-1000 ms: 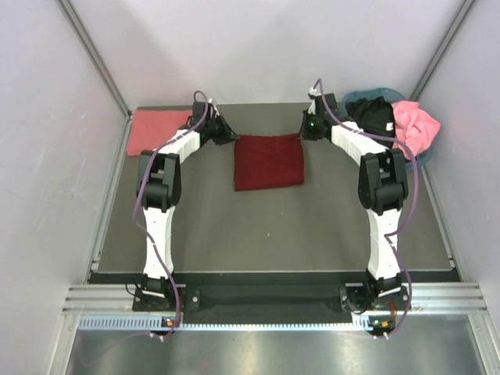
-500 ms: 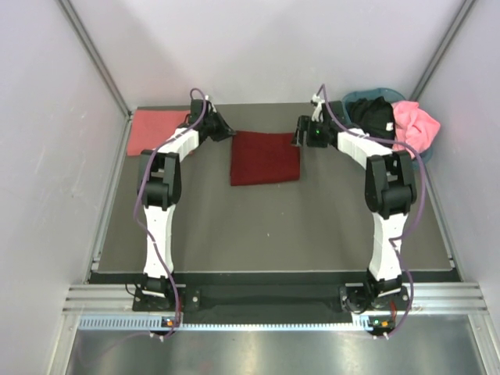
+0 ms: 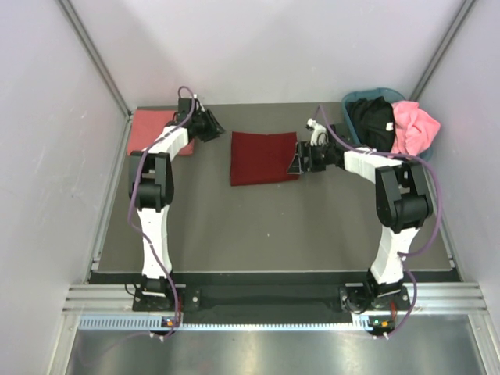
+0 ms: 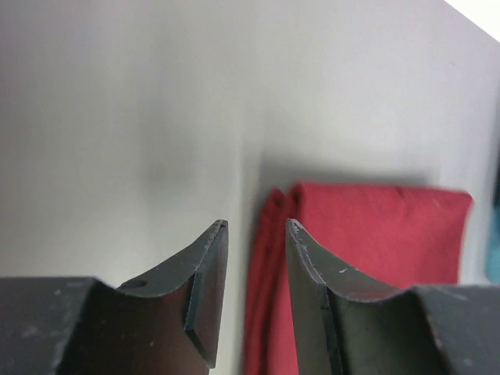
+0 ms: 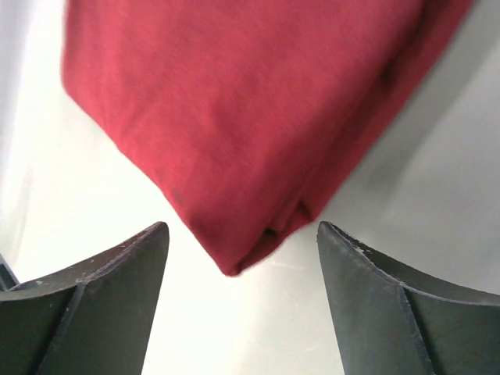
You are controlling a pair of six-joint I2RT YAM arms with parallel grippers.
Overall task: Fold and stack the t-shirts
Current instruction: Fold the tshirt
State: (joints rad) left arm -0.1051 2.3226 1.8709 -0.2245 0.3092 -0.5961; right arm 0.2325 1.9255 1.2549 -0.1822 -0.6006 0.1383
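Observation:
A dark maroon t-shirt (image 3: pixel 264 156) lies folded into a square at the back middle of the table. My left gripper (image 3: pixel 216 126) is open a little to its left, apart from the cloth; in the left wrist view the gripper (image 4: pixel 256 224) holds nothing, and the shirt (image 4: pixel 375 226) lies beyond the fingers. At the shirt's right edge my right gripper (image 3: pixel 298 162) stands wide open. In the right wrist view a folded corner of the shirt (image 5: pixel 234 117) points into the gap of the gripper (image 5: pixel 242 226), untouched.
A salmon-pink t-shirt (image 3: pixel 148 131) lies folded at the back left corner. At the back right, a teal basket (image 3: pixel 361 97) holds a black t-shirt (image 3: pixel 371 117) and a bright pink t-shirt (image 3: pixel 414 129). White walls close in on three sides.
Both grippers have opened and let go of the maroon shirt. The left gripper has drawn back to the left. The right gripper has come forward along the shirt's right edge.

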